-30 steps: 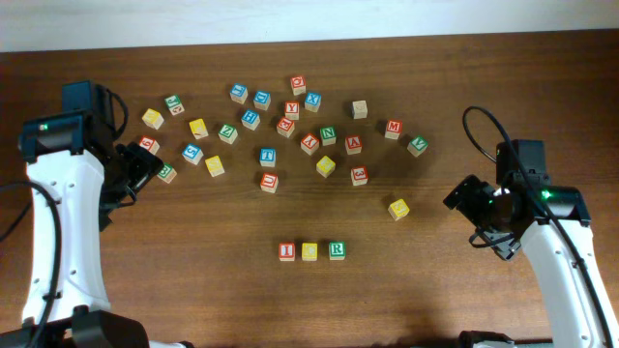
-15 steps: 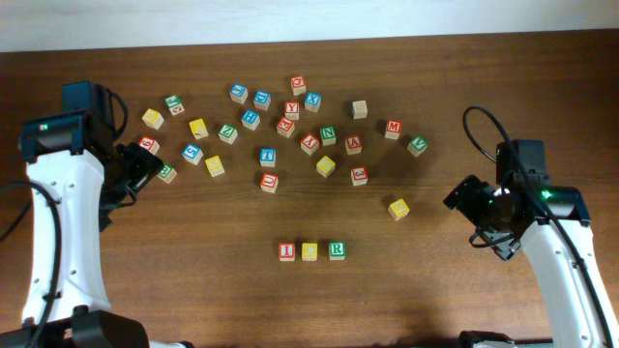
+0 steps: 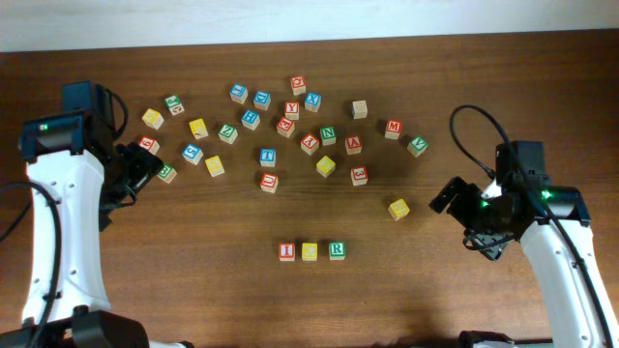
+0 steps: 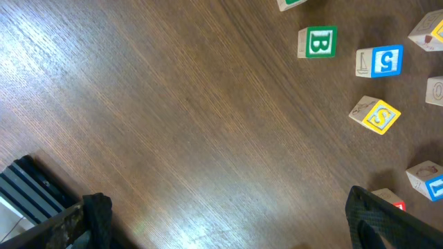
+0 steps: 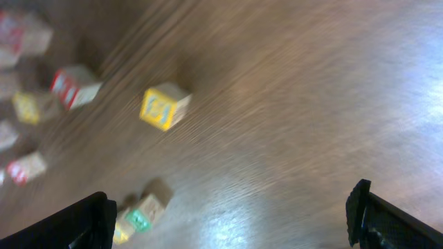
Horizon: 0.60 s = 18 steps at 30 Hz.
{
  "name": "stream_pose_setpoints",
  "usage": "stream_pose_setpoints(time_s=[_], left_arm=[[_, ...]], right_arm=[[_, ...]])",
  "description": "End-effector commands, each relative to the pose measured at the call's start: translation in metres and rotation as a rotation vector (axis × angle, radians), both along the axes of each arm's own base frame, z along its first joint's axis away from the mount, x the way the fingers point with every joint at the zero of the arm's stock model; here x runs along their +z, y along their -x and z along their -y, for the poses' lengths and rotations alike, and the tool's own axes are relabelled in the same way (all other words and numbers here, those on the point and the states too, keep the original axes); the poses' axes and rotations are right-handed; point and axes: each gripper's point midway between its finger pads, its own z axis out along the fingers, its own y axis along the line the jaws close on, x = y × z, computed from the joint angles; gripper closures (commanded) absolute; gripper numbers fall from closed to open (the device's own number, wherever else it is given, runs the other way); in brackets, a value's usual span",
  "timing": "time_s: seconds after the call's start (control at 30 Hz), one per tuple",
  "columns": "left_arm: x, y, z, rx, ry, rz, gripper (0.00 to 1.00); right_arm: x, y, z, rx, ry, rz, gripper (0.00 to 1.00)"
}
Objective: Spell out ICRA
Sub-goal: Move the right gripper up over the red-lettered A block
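The right fingers [image 5: 83,221] are gaping wide, empty, right of the I-C-R row [image 3: 309,251]; the light, hard A cube [image 3: 353,144] is likely needing a pinch across flat sides.

I am looking at a dark brown wooden table [image 3: 193,290], its grain running from 9 to 3 o'clock. At 12 o'clock a pale strip [image 3: 309,14] is showing beyond its far edge. In the right wrist view a bright sheen [image 5: 415,76] is lying at 3 o'clock.
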Motion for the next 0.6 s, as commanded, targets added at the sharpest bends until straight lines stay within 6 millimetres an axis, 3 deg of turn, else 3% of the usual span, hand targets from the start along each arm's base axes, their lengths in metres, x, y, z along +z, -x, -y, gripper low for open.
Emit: stream_pose_setpoints(time_s=[0.0,0.13,0.33,0.57], left_arm=[[-0.001,0.0,-0.002,0.017,-0.004,-0.003,0.01],[-0.001,0.0,-0.002,0.017,-0.004,-0.003,0.01],[-0.001,0.0,-0.002,0.017,-0.004,-0.003,0.01],[-0.001,0.0,-0.002,0.017,-0.004,-0.003,0.01]], right_arm=[[0.012,-0.002,-0.014,0.187,-0.037,0.076,0.02],[0.012,0.006,-0.027,0.262,-0.071,0.066,0.02],[0.015,-0.001,-0.05,0.304,-0.081,0.097,0.02],[0.017,-0.005,-0.052,0.254,-0.098,0.099,0.02]])
